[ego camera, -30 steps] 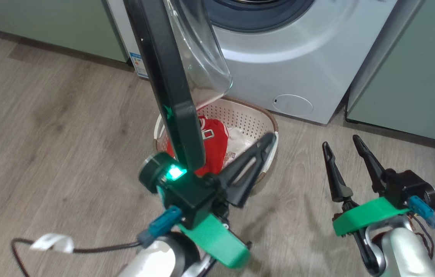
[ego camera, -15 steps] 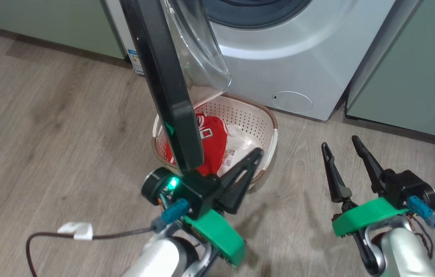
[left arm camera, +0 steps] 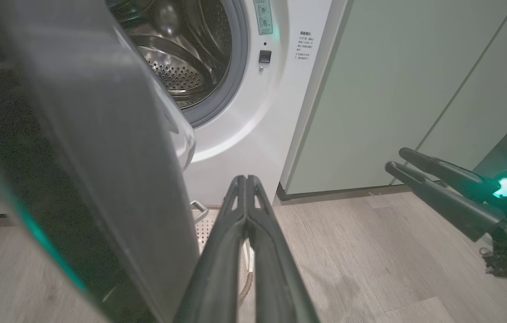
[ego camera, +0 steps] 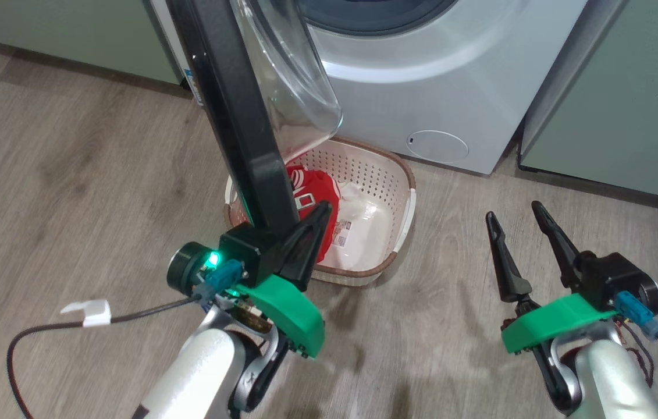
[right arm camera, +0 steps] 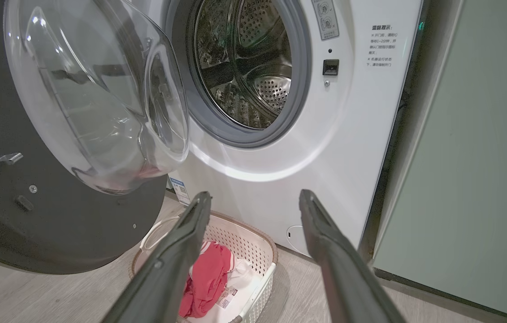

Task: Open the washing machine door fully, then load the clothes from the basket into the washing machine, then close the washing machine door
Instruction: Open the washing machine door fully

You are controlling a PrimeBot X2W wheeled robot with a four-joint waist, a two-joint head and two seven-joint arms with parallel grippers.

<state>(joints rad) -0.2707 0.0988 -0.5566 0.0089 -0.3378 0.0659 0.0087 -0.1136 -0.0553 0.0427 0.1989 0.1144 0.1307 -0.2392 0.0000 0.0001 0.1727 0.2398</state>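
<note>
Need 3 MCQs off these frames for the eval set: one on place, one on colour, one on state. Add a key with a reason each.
1. Where does the basket stand?
A) on top of the washing machine
B) on the floor in front of it
C) inside it

2. What colour are the clothes in the basket?
A) blue
B) black
C) red

3. How is the right end effector?
A) open, holding nothing
B) shut on the clothes
C) shut on the basket rim

Key:
1 B: the head view shows it on the wood floor at the machine's front.
2 C: bright red fabric lies in it.
3 A: its jaws stand apart over bare floor.
</note>
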